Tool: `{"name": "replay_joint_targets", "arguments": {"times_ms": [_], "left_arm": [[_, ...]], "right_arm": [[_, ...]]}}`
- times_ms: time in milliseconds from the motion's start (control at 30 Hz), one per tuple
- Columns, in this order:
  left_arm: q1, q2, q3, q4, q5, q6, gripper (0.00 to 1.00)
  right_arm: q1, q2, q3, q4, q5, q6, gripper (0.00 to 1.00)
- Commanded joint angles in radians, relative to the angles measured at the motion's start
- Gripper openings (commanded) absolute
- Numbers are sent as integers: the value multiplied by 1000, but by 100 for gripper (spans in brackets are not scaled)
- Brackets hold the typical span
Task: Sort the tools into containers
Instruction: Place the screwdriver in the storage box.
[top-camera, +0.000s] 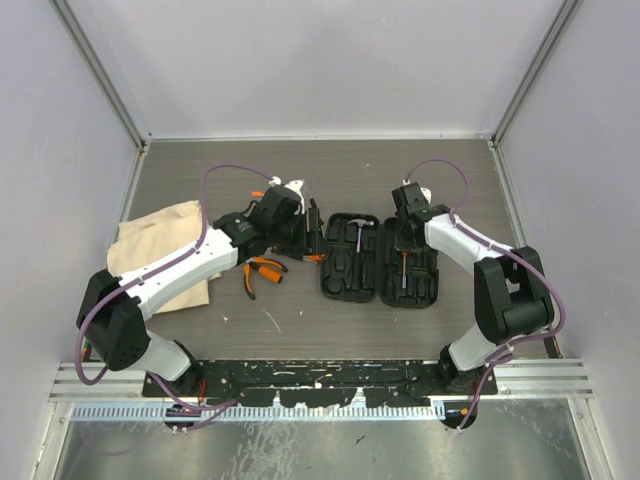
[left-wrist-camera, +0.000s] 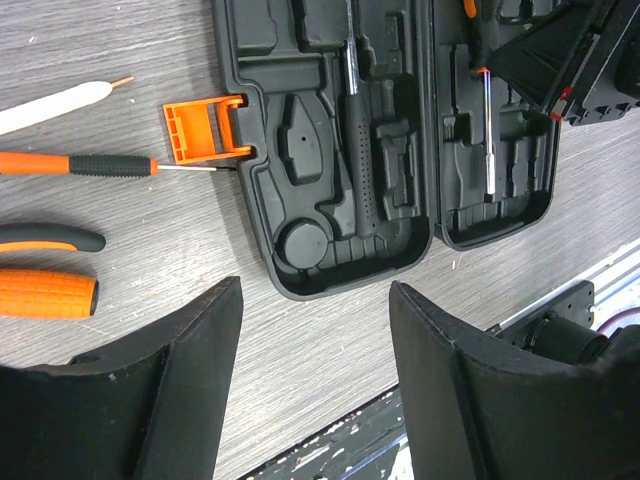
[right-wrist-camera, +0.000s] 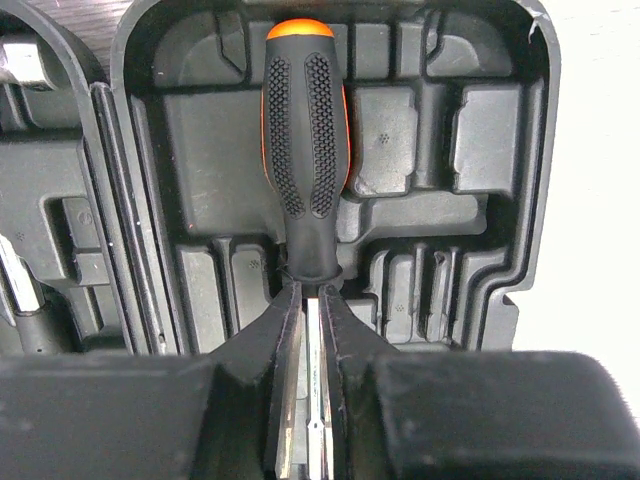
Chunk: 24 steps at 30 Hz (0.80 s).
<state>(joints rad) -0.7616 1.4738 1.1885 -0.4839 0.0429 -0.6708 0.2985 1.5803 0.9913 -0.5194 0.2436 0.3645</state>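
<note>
The black tool case (top-camera: 352, 280) lies open in the middle of the table. A black-handled hammer (left-wrist-camera: 358, 150) lies in its left half. My right gripper (right-wrist-camera: 313, 330) is shut on the steel shaft of a black-and-orange-handled screwdriver (right-wrist-camera: 305, 150), whose handle lies in a moulded slot of the right half. My left gripper (left-wrist-camera: 315, 370) is open and empty, above bare table by the case's left half. A thin orange-tipped driver (left-wrist-camera: 80, 165) and orange-and-black pliers (top-camera: 262, 272) lie left of the case. The beige cloth bag (top-camera: 160, 250) lies at the far left.
A thin pale stick (left-wrist-camera: 50, 105) lies beyond the thin driver. An orange latch (left-wrist-camera: 195, 130) sticks out from the case's left edge. A black rail (top-camera: 320, 372) runs along the near table edge. White walls enclose the table.
</note>
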Motion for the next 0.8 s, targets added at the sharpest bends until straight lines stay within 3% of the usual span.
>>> {"name": "replay_joint_targets", "arguments": {"times_ms": [0,333,767], "left_arm": [[1,-6,28,21,12,-7,61],[-16,-11,44,7,-43,34,62],[-263,206,225,44,-123,62,57]], "right_arm": [[-6,22,34,36,13,-2,18],[-20,-76,34,21,-9,12,26],[-93,31,124,20,-171,25,26]]}}
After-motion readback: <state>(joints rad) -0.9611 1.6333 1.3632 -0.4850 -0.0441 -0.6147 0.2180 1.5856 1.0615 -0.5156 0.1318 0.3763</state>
